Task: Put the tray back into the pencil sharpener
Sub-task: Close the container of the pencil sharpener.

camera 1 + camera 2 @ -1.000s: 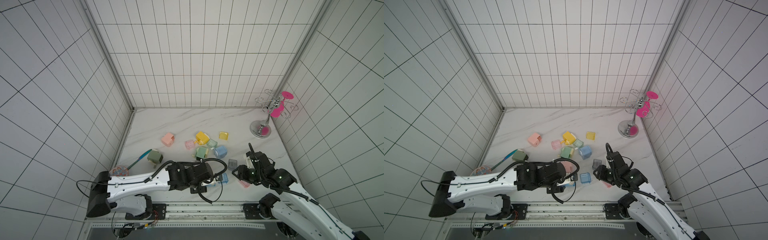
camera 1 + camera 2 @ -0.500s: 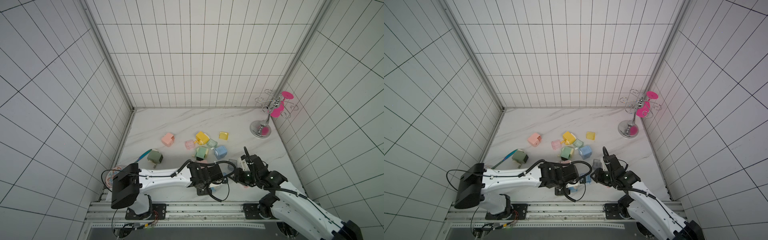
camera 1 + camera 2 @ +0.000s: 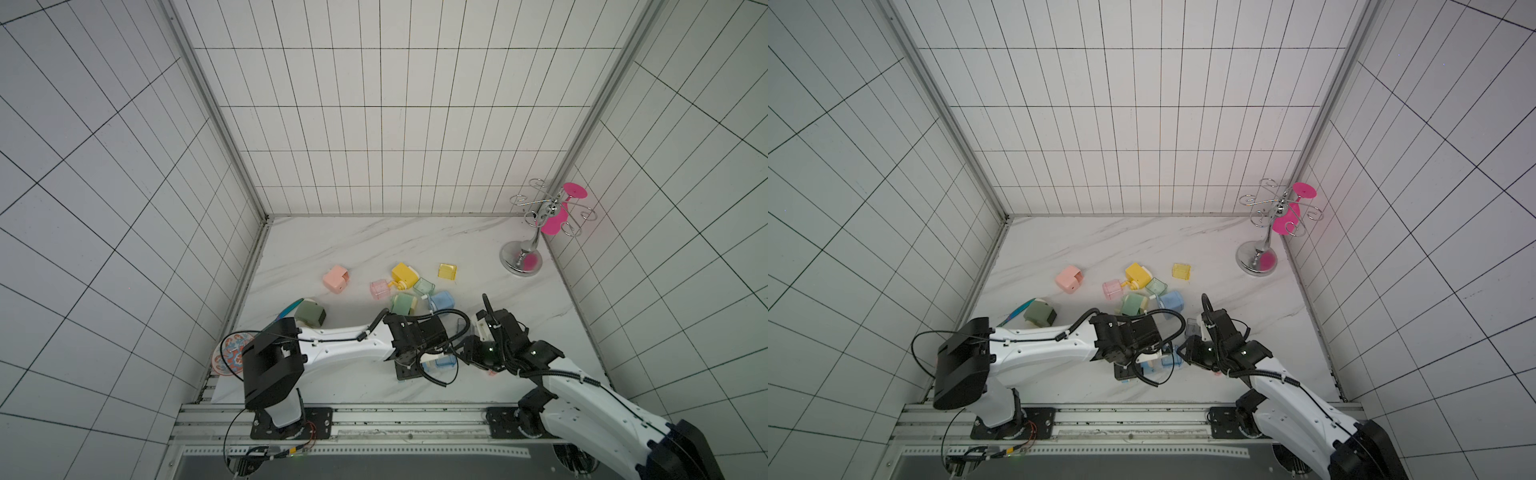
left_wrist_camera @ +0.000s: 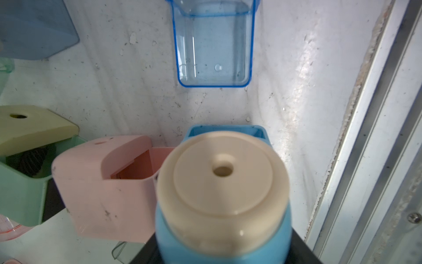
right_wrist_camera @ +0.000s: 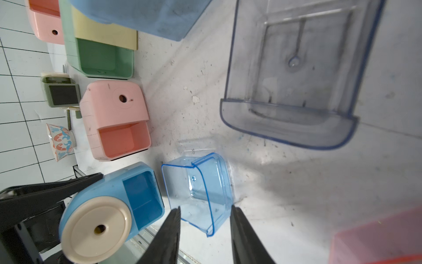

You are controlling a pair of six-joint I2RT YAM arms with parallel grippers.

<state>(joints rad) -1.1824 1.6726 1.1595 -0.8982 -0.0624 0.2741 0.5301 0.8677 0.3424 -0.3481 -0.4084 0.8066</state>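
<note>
The pencil sharpener [image 4: 222, 194] is light blue with a round cream face and an empty slot facing the tray. My left gripper [image 3: 419, 362] is shut on it near the table's front edge; one black finger [image 5: 57, 186] presses its side. The tray [image 5: 198, 192], clear blue plastic, lies on the marble just right of the sharpener [image 5: 109, 205], also visible as the tray [image 4: 213, 45] in the left wrist view. My right gripper [image 5: 204, 209] is open, its fingers standing either side of the tray's near end. In a top view the tray [image 3: 1171, 359] sits between both grippers.
Other sharpeners lie behind: pink [image 3: 336, 279], yellow [image 3: 404, 272], green [image 3: 402, 304], pale blue [image 3: 441, 300], dark green [image 3: 309, 312]. A grey clear tray [image 5: 292, 75] lies beside my right gripper. A glass stand [image 3: 521, 257] stands back right, a patterned bowl [image 3: 228, 355] front left.
My left arm carried the sharpener rightward, to just left of the tray. My right gripper moved left to the tray and its jaws narrowed slightly.
</note>
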